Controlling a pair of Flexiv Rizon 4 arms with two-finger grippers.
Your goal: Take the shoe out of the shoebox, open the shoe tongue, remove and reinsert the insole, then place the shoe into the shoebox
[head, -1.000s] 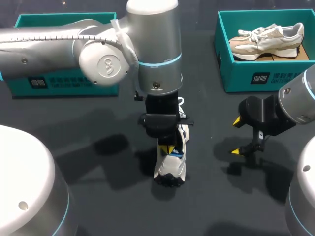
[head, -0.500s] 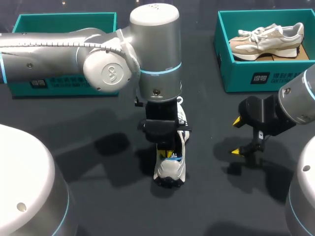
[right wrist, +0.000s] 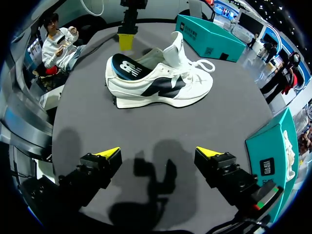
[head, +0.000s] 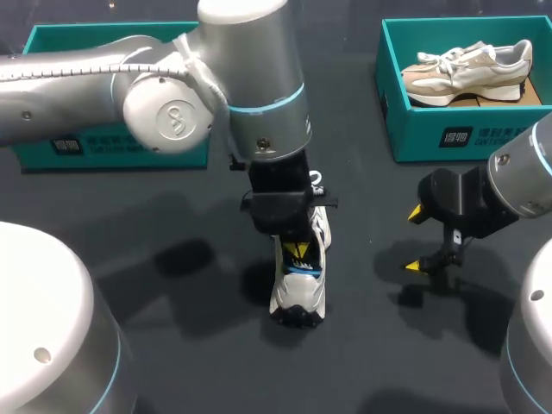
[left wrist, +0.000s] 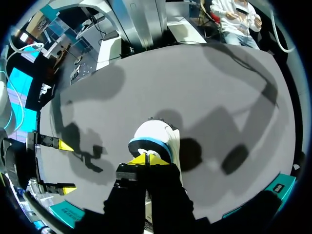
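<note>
Dark grey table (head: 172, 224) in front of me. On it: white shoe (head: 299, 293) w/ dark side markings, upright on its sole, approx. mid-table. Left shoebox (head: 112, 148), teal, at far-left edge; right shoebox (head: 483, 134), also teal, at far-right. Both open-topped, well apart from the white shoe & from each other.

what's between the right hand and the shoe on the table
Nothing but bare table and the hand's shadow lies between the right hand and the shoe; the right wrist view shows it plainly.
</note>
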